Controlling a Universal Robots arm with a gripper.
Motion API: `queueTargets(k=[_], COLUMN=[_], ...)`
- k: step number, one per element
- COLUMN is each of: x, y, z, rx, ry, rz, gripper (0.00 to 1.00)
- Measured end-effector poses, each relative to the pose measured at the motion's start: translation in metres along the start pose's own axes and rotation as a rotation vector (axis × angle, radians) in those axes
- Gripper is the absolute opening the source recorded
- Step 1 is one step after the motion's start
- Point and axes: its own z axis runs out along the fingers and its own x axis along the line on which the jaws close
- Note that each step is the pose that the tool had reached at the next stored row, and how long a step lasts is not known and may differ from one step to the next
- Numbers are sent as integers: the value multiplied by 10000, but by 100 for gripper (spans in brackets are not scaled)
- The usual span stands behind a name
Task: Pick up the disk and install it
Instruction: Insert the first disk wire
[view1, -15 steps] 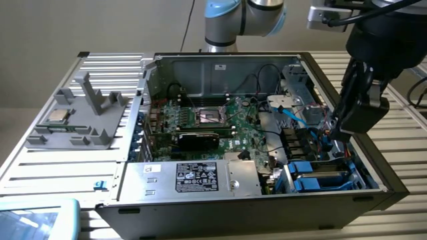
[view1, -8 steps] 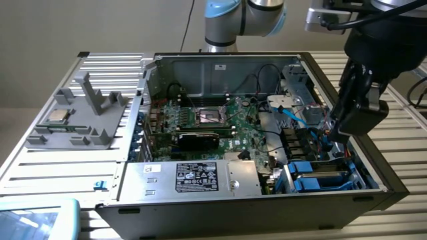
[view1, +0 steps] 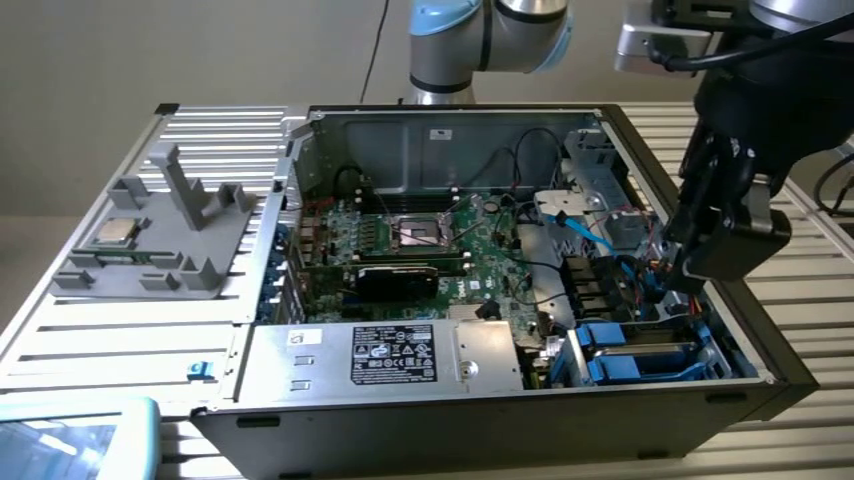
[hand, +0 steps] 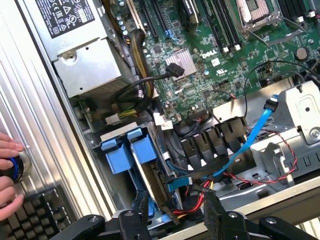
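Slatted table (view1: 120, 335) bears the computer case (view1: 467, 425); arm (view1: 754, 100) angled down, pincer (hand: 178, 218) spread over the disk (hand: 145, 150)

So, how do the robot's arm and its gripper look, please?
The arm has silver-grey tubes and round joints with light blue caps. A black cable runs near its wrist. The gripper is black, with two fingers that carry rough, textured black pads.
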Motion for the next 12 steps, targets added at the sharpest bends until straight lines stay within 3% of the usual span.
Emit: queueTargets(k=[4, 10, 12], x=[89, 216, 225], y=[-39, -94, -98], z=[8, 20, 22], rx=[-41, -146, -159], ry=[-92, -332, -363], rz=[-7, -14, -101], gripper=[56, 56, 56])
